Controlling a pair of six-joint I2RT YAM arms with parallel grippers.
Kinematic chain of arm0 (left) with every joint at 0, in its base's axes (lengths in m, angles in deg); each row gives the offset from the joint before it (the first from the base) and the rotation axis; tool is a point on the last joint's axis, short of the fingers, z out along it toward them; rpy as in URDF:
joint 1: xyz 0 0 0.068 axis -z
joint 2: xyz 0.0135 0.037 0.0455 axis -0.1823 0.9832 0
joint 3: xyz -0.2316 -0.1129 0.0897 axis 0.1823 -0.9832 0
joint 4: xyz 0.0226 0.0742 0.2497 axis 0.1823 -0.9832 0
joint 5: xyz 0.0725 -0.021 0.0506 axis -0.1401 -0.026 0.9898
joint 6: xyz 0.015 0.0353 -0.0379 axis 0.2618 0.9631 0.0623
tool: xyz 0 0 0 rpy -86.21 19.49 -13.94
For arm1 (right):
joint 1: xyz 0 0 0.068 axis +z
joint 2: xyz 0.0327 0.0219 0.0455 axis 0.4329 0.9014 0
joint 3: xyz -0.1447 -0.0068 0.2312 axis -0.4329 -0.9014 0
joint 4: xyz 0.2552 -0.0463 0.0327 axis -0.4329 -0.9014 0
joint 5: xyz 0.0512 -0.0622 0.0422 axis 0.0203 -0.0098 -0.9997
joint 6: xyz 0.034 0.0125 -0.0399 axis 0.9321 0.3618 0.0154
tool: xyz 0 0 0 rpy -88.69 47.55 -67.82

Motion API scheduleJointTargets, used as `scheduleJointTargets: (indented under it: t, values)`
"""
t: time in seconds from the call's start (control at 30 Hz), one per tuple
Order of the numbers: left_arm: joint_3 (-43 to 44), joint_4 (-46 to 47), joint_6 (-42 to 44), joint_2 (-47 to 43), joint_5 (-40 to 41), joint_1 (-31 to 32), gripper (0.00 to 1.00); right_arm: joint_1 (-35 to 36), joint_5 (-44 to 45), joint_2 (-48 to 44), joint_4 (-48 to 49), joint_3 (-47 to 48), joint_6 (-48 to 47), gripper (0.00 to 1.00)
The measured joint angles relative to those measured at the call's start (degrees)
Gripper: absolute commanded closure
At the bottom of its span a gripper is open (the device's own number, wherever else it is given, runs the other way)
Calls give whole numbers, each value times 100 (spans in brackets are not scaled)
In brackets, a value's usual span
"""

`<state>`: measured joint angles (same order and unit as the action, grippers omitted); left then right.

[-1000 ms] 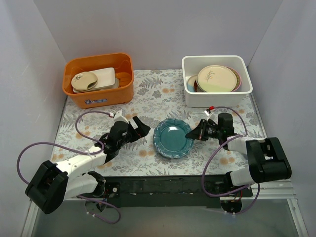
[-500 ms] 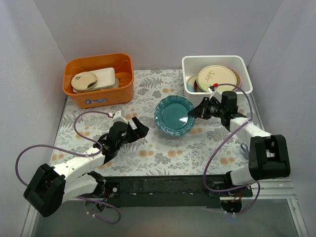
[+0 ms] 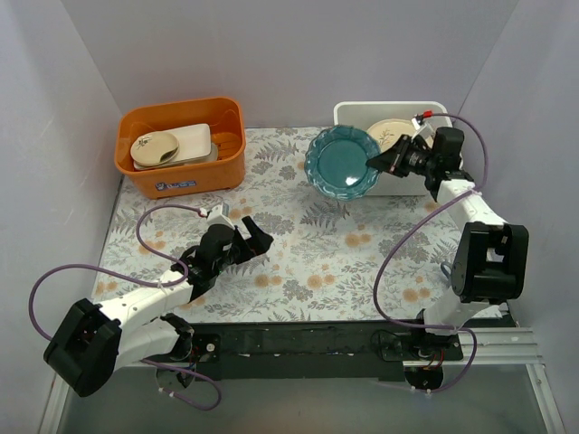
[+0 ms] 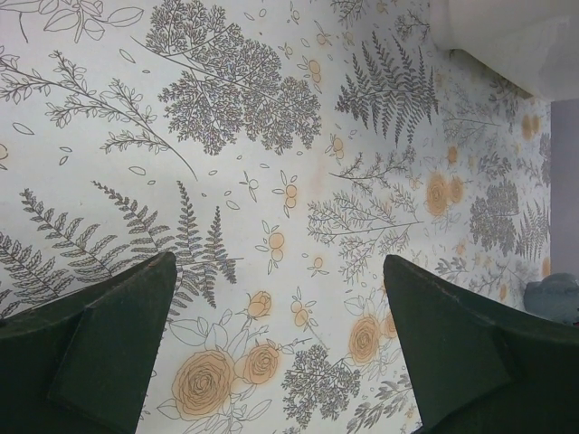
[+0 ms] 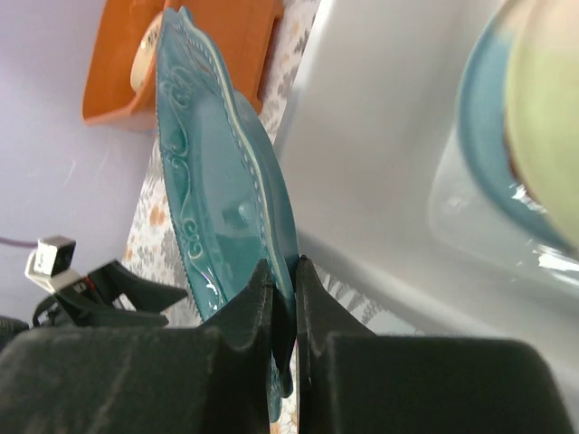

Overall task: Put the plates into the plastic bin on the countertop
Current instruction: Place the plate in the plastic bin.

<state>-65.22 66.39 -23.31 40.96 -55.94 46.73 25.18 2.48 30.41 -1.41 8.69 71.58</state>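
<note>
Since a second ago, the right gripper (image 3: 375, 163) has carried the teal scalloped plate (image 3: 342, 161) off the middle of the countertop (image 3: 298, 244) and up to the plastic bin (image 3: 398, 106). From above, I see the plate raised and tilted, and it covers the bin's left front corner. My right wrist camera shows the plate standing nearly on edge just outside the bin's left wall (image 5: 389, 136), not yet over the opening. I cannot tell whether it touches that wall. The right fingers are pinched narrow on the plate's rim, one on each face.

Inside the bin, the cream plate with the leaf sprig (image 3: 391, 133) lies on top of the stack. A blue plate (image 5: 479, 136) shows under it on the wrist view.

The left gripper (image 3: 258, 237) has barely shifted. It hangs low over the countertop, well away from the bin towards my near left, and its fingers (image 4: 109, 353) are spread wide with only the fern pattern between them.

Across the countertop from the bin, at the far left, the orange tub (image 3: 181, 172) holds cream dishes (image 3: 172, 145).
</note>
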Motion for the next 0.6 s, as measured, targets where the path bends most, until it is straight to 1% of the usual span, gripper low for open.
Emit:
scheduleJointTargets:
  t: [0.2, 0.4, 0.6]
  values:
    - [-63, 20, -44, 22, -59, 0, 2, -437, -7, 400, 122, 748, 389, 99]
    - [-103, 114, -103, 63, -151, 0, 2, -647, -105, 931, 341, 1298, 881, 99]
    - [-170, 170, -149, 103, -238, 0, 2, -850, -140, 1473, 358, 1882, 1156, 99]
